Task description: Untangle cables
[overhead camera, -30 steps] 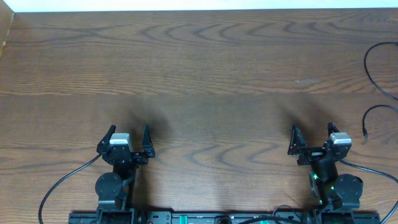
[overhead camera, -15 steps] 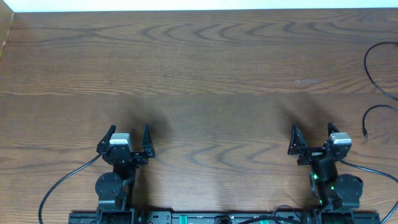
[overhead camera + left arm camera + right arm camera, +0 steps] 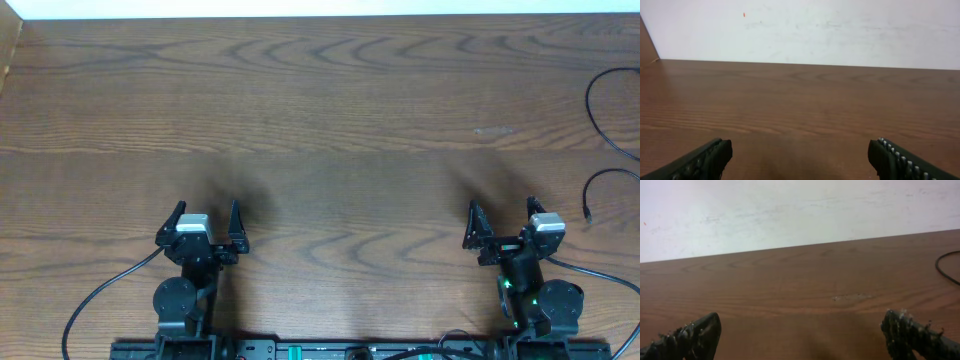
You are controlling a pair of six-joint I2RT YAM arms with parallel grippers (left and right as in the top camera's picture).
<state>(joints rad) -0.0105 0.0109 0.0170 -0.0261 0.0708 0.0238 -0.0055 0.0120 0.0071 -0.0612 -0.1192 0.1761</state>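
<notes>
Both claws parked well above the desk near my base, neither holding anything. Left claw (image 3: 205, 222) has its jaws spread wide, nothing between them but bare desk (image 3: 320, 120); left wrist view shows only wood grain and a pale wall (image 3: 800, 25) ahead. Right claw (image 3: 503, 218) is spread wide too, empty.

Cables (image 3: 600, 110): thin black strands, well off to the right of my right claw and ahead of it, at the desk's right edge. One big curve runs out of the overhead view, and a smaller loop nearer the claw ends in a little plug (image 3: 587, 213). Right wrist view catches just a sliver of black curve (image 3: 945, 270) at its right margin. Can't tell how many cables or where they cross; most of it is cut off.

Handling guess: light, limp, will drag and flop, slick sheath, easy to slip from the pads. I'd pinch across the strand just behind the plug, where it's stiffer, not mid-loop. Left claw is far from any of it.
</notes>
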